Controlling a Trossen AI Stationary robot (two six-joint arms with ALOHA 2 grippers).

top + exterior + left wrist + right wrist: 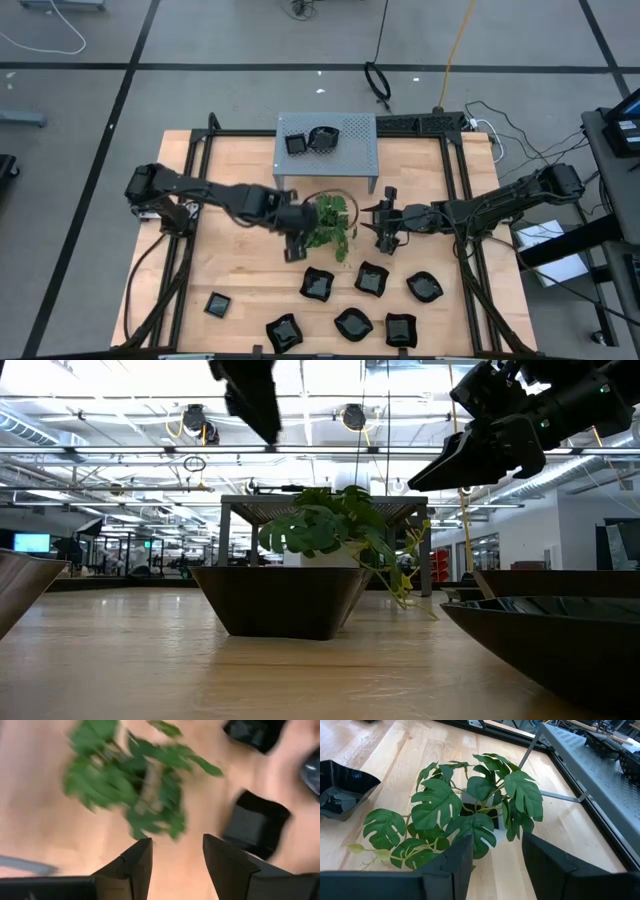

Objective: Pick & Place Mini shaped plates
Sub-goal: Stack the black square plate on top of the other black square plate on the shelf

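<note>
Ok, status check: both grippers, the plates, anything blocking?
Left gripper open, empty, beside green leafy plant. Right gripper open, empty, opposite side. Two small glossy black plates on grey perforated shelf; seven on wooden table. Plant sits between grippers.

Grey tiled floor; bright ceiling lights overhead.
</note>
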